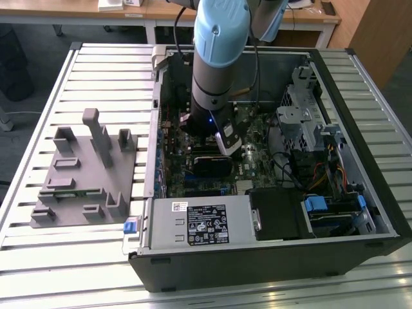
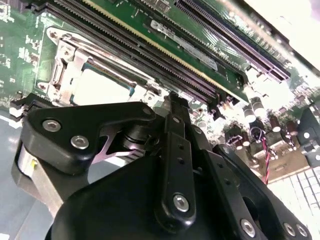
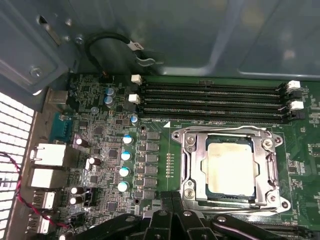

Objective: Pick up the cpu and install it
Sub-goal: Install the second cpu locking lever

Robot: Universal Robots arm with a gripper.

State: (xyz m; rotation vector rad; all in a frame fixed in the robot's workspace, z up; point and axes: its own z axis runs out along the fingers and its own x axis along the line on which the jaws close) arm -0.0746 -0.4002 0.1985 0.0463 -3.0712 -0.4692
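Robotics lab or test workshop. Open computer case [image 1: 270, 193] lies on a slatted aluminium tabletop [image 1: 96, 64] beside a grey plastic fixture [image 1: 80, 174], with a robot arm [image 1: 219, 58] reaching inside. Wooden desks [image 1: 161, 9] stand behind.

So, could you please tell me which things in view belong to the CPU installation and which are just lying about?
Part of the job:
- the cpu, lying in the socket frame on the motherboard
- the gripper, right by the socket inside the computer case

Just lying about:
- grey plastic fixture on the table
- memory slots
- drive cage
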